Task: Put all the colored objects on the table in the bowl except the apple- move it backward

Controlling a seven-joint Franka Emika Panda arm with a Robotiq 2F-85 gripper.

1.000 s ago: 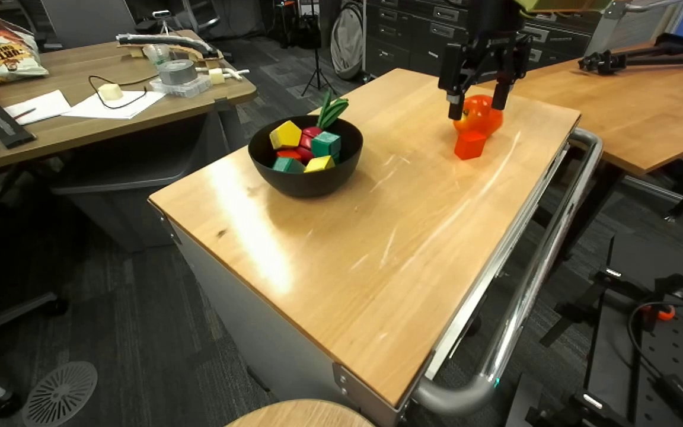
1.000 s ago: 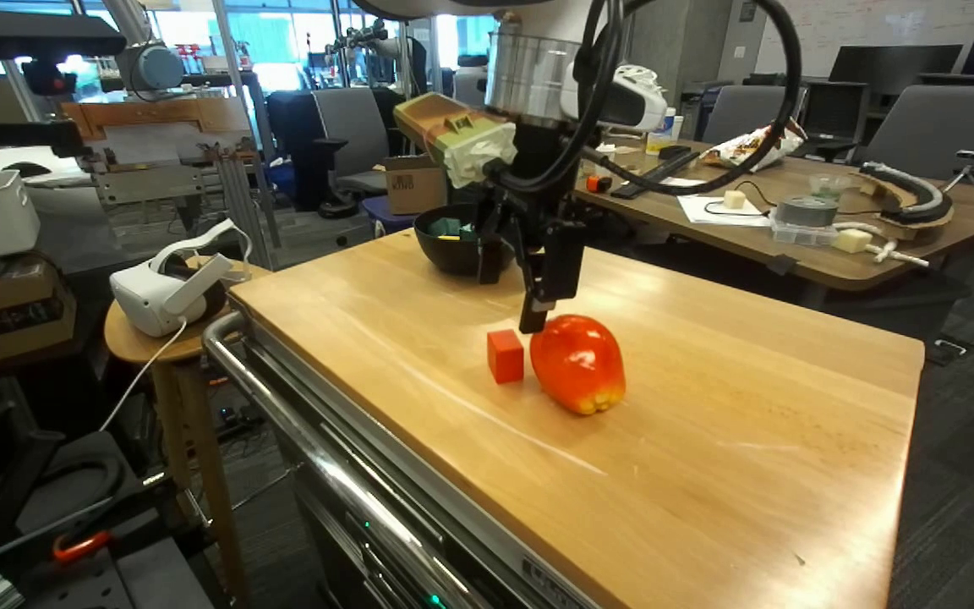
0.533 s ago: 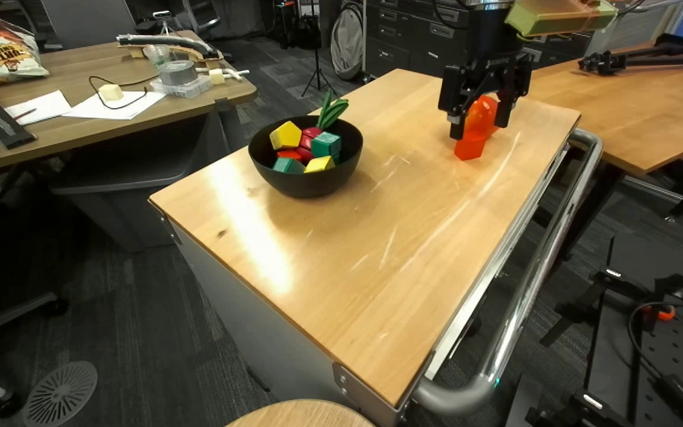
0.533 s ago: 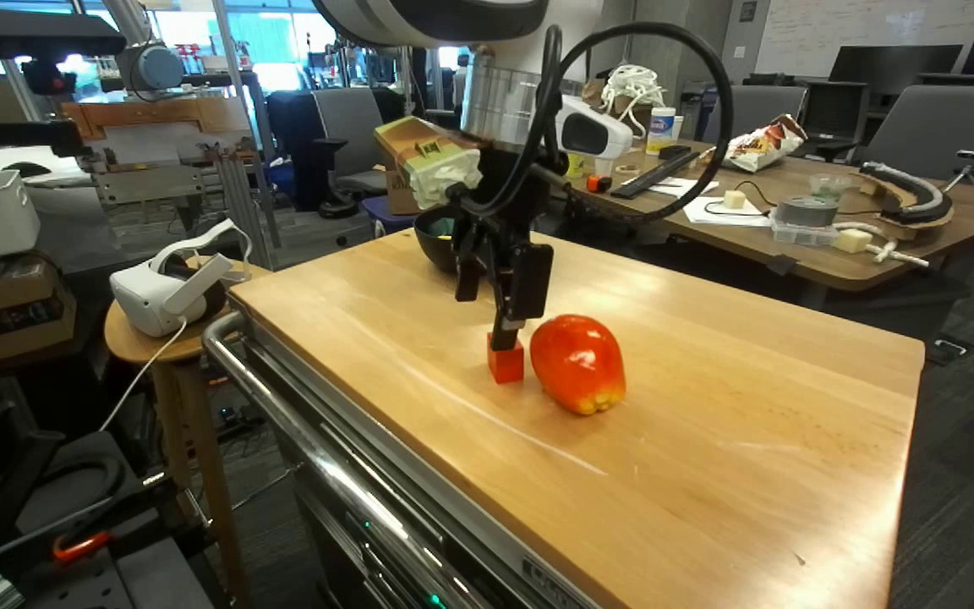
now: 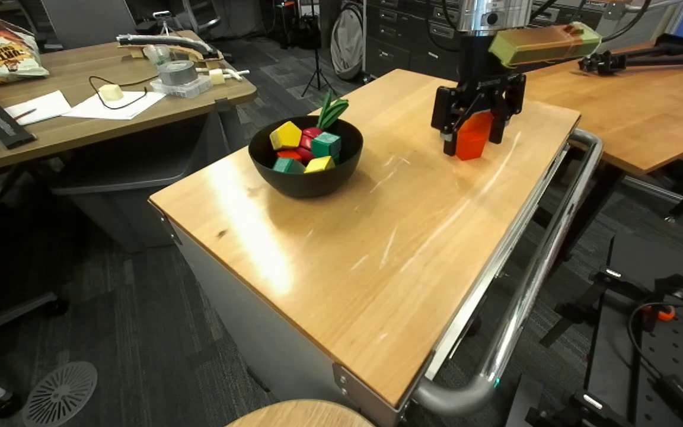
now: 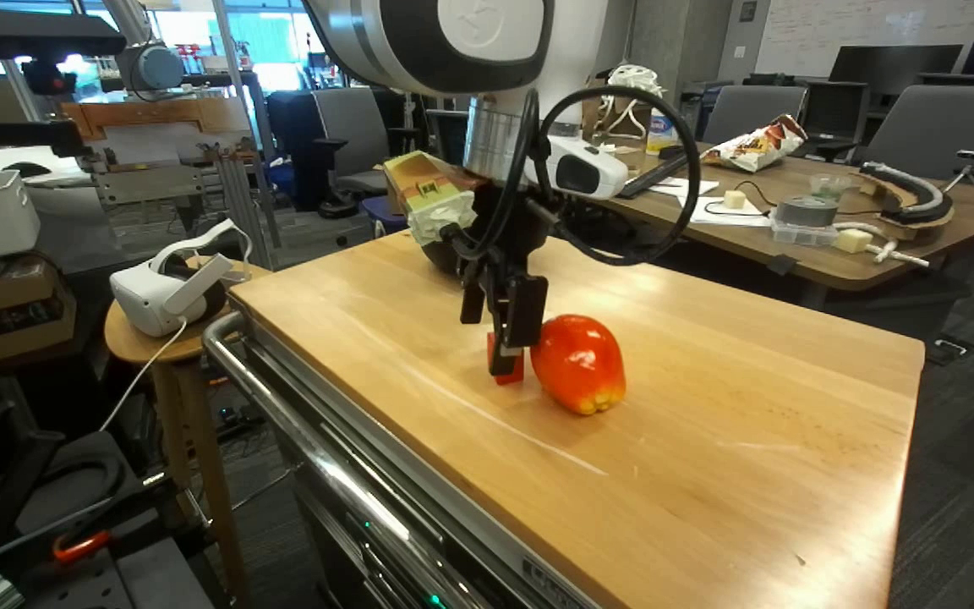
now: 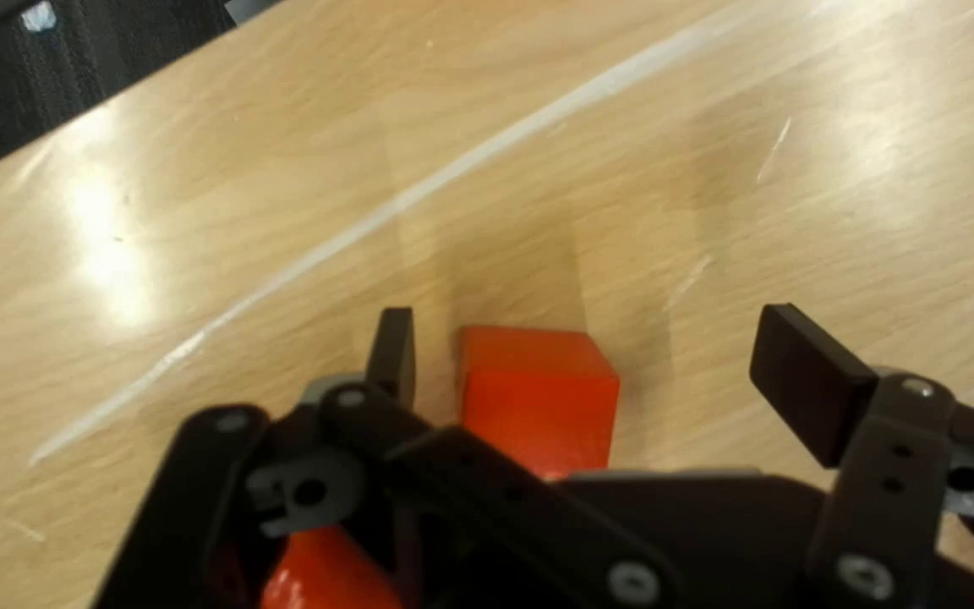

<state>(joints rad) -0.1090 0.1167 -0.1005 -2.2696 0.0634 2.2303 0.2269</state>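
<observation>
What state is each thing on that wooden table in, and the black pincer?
Red-orange flat-sided block: resting on the light wooden table, ungripped.
Black two-fingered pincer: open, straddling that block.
Rounded, glossy red-orange toy apple: resting beside the block.
Wide, round black bowl: upright, partly filled.
Yellow, red and green toy pieces: piled inside the bowl.

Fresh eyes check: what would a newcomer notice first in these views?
Likely the glossy red-orange apple, lying on the light wood table beside a red block. Next, the open gripper straddling that block. Then the black bowl, across the table, holding yellow, green and red pieces.
</observation>
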